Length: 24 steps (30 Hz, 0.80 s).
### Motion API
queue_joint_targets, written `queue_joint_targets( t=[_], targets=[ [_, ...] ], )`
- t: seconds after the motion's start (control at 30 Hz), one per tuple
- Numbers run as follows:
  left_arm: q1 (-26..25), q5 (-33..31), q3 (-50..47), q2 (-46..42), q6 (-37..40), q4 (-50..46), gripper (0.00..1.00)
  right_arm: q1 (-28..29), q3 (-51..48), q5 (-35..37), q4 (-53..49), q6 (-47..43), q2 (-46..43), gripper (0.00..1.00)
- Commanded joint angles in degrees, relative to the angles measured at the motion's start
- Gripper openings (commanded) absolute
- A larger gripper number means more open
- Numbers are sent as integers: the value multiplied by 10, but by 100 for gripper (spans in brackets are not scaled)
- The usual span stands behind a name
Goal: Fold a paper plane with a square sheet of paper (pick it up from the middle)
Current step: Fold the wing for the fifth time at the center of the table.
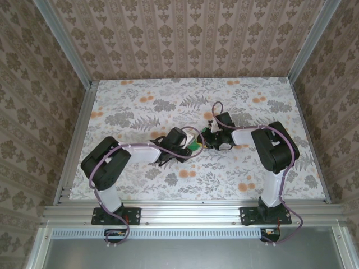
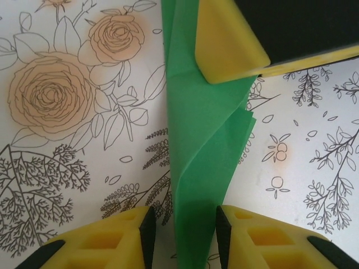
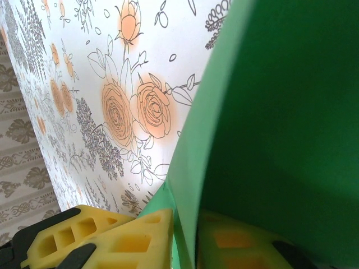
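The bright green paper (image 2: 205, 129) is folded into a slim, layered, pointed strip and rests on the floral tabletop. My right gripper (image 3: 188, 241) is partly open around one edge of it, and its yellow finger (image 2: 224, 47) presses the strip's upper part in the left wrist view. My left gripper (image 2: 185, 238) is open. The strip's narrow end runs down between its black pads (image 2: 148, 235) with a gap on the left side. In the top view the two grippers meet mid-table, left gripper (image 1: 192, 143) and right gripper (image 1: 208, 140), with a bit of green paper (image 1: 196, 147) between them.
The floral tabletop (image 1: 140, 106) spreads flat all round the arms. Aluminium rails (image 1: 76, 140) and patterned walls close it in on the left, right and back. Both arm bases (image 1: 115, 216) stand at the near edge.
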Motion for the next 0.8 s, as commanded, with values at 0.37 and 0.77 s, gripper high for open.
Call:
queue_joint_targets(
  t=[0.37, 0.77],
  targets=[
    [-2, -27, 27, 22, 37, 9, 22, -9, -4, 47, -88, 6, 38, 19],
    [-52, -136, 31, 52, 102, 9, 8, -8, -6, 43, -74, 70, 28, 26]
  ],
)
